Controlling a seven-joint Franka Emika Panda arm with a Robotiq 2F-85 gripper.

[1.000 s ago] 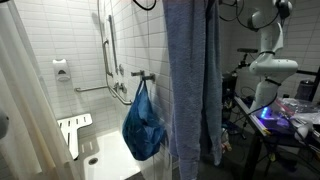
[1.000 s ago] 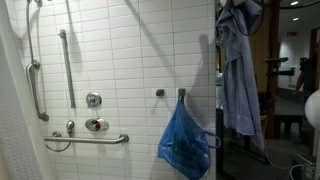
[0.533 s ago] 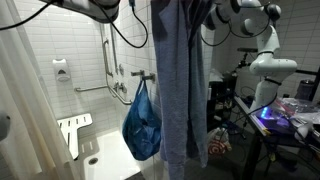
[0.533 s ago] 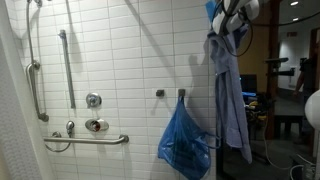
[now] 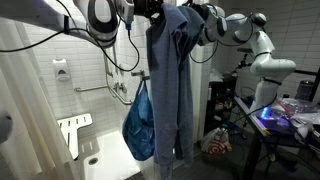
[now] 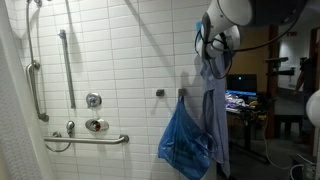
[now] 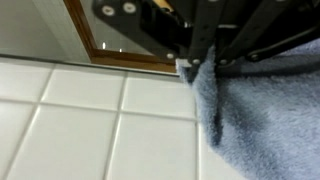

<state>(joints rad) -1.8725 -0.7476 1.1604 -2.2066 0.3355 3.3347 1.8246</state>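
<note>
A long grey-blue towel [image 5: 170,95] hangs straight down from my gripper [image 5: 163,14], which is shut on its top edge. In the second exterior view the towel [image 6: 213,105] dangles just beside a blue plastic bag [image 6: 184,142], with the gripper [image 6: 214,38] above it. That blue bag [image 5: 140,125] hangs from a wall hook [image 5: 141,75] on the white tiled wall. In the wrist view the dark fingers [image 7: 196,40] come in from the top and pinch the towel [image 7: 262,120] close to the white tiles [image 7: 80,130].
A shower stall with grab bars [image 6: 68,68], a valve [image 6: 93,100] and a fold-down seat [image 5: 74,130] lies beside the bag. A white curtain [image 5: 22,90] hangs at the near side. A cluttered desk [image 5: 285,112] stands behind the arm. A wooden frame [image 7: 100,45] edges the tiles.
The arm has carried the hanging towel sideways toward the tiled wall and the blue bag. The towel now overlaps the bag in one exterior view. The grip has stayed shut.
</note>
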